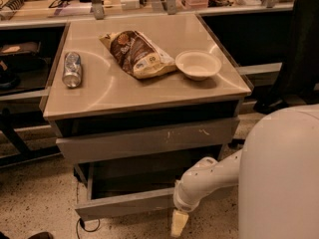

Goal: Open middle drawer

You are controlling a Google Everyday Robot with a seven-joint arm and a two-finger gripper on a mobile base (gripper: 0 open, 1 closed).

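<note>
The middle drawer is the lowest grey drawer of the cabinet. It has a plain flat front and stands pulled out, so its bare tray interior shows. My gripper hangs at the end of the white arm. It sits at the right part of that drawer's front panel, its cream tip pointing down below the panel's lower edge. Whether it touches the panel is unclear.
Above is a taller grey drawer front with white scratches, pushed in. The cabinet top carries a can lying down, a chip bag and a white bowl. My white body fills the right. A cable lies on the floor.
</note>
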